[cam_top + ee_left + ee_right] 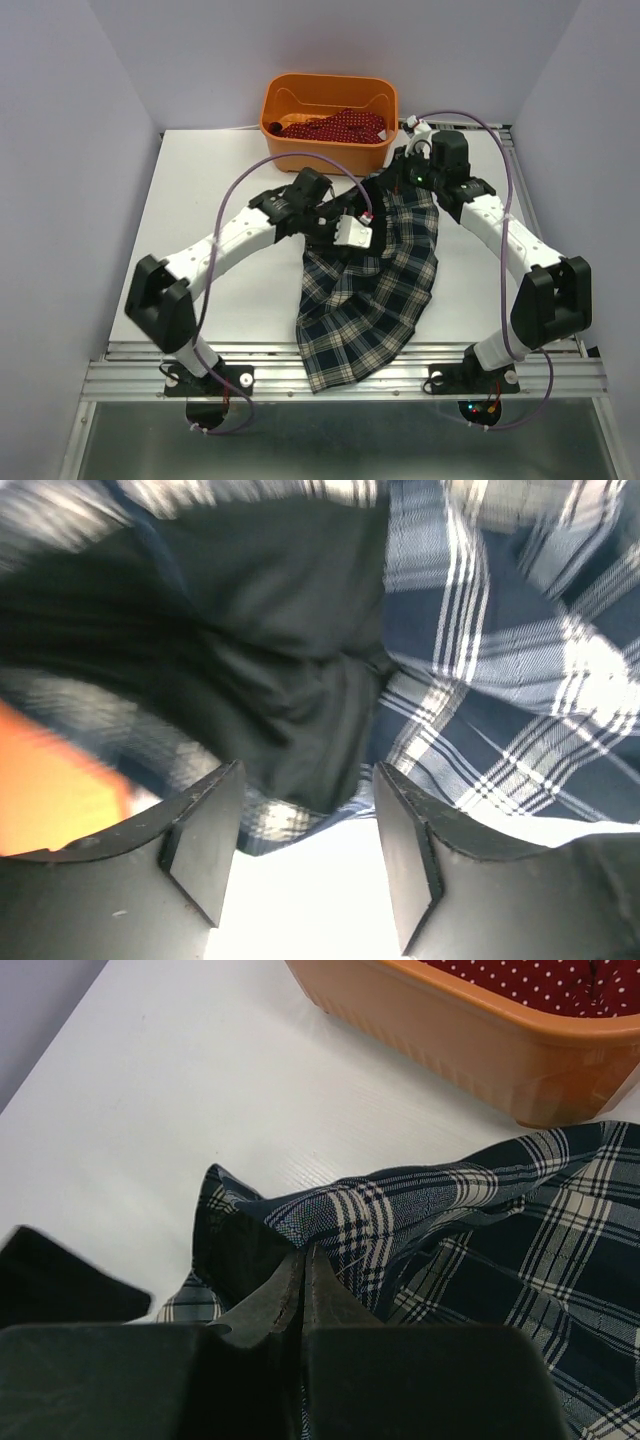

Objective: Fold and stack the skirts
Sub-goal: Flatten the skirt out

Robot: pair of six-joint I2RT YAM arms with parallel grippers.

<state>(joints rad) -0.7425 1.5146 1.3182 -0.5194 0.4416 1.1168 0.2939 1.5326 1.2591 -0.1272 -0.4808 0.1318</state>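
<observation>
The tartan skirt (375,285) lies across the table's middle, and its lower hem hangs over the front edge. My right gripper (405,178) is shut on its upper edge near the tub; in the right wrist view its closed tips (303,1260) pinch a raised fold of the skirt (400,1210). My left gripper (365,218) hovers over the skirt's upper left part, open and empty. In the left wrist view its gripper (305,830) frames the skirt's edge and dark lining (260,640). The red dotted skirt (335,125) lies crumpled inside the orange tub.
The orange plastic tub (330,152) stands at the back centre, just beyond both grippers; it also shows in the right wrist view (470,1035). White tabletop (220,180) is bare left of the skirt. A metal rail (350,375) runs along the front edge.
</observation>
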